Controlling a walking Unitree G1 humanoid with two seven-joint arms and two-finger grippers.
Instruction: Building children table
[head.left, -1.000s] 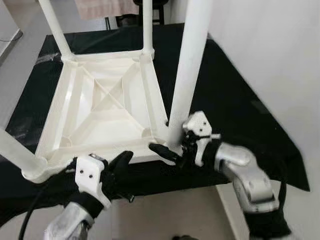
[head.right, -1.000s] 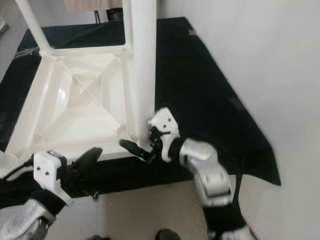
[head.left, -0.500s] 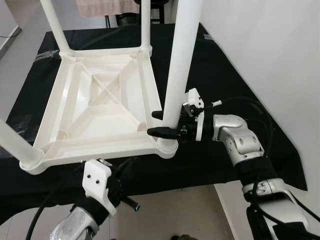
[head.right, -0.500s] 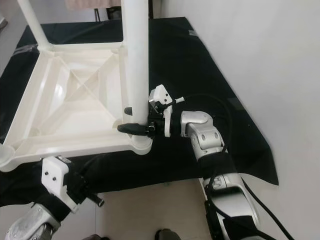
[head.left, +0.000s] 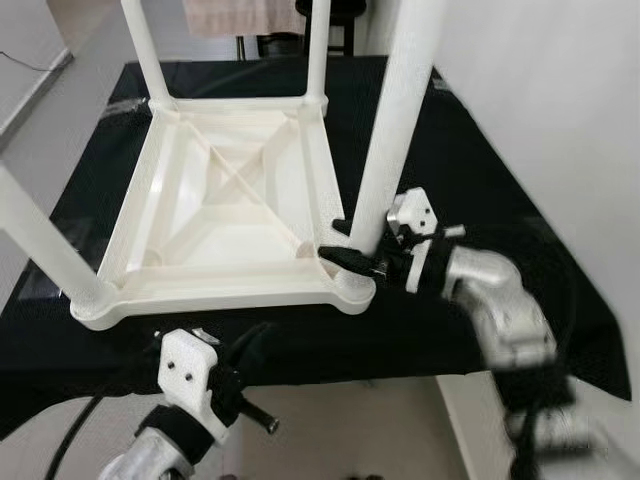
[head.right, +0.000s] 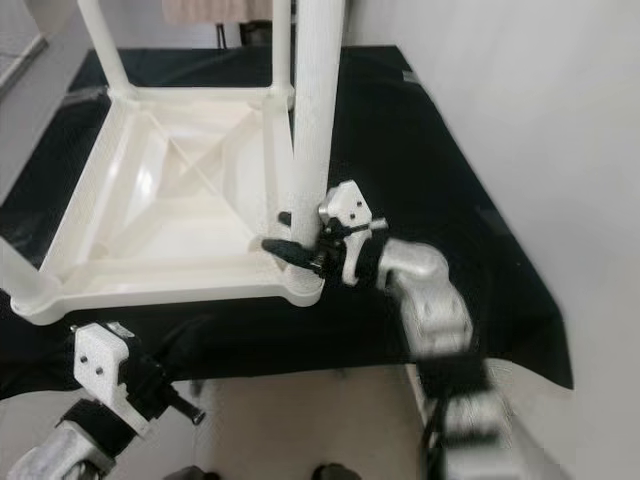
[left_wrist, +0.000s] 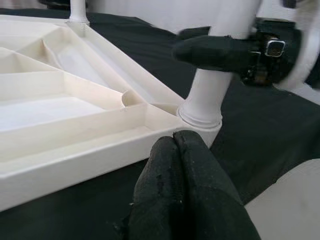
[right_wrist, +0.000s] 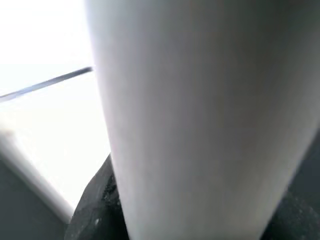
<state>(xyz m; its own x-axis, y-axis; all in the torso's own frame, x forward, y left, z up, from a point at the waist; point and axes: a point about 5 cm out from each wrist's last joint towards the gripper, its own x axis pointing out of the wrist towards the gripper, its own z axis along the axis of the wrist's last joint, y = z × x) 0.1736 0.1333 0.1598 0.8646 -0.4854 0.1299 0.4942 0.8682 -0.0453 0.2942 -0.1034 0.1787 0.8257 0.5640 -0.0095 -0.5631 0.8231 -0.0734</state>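
Upturned white children table (head.left: 230, 215) lying on black-draped tabletop (head.left: 480, 170), white wall alongside. My right tool (head.left: 352, 243) clasping near leg (head.left: 395, 130); my left tool (left_wrist: 182, 192) clenched, below edge.

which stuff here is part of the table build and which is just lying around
Part of the job:
white tabletop, upside down
near-right leg, with the right tool around it
the other legs
left tool, shut, near the tabletop corner

Just lying about:
black cloth
beige fabric behind
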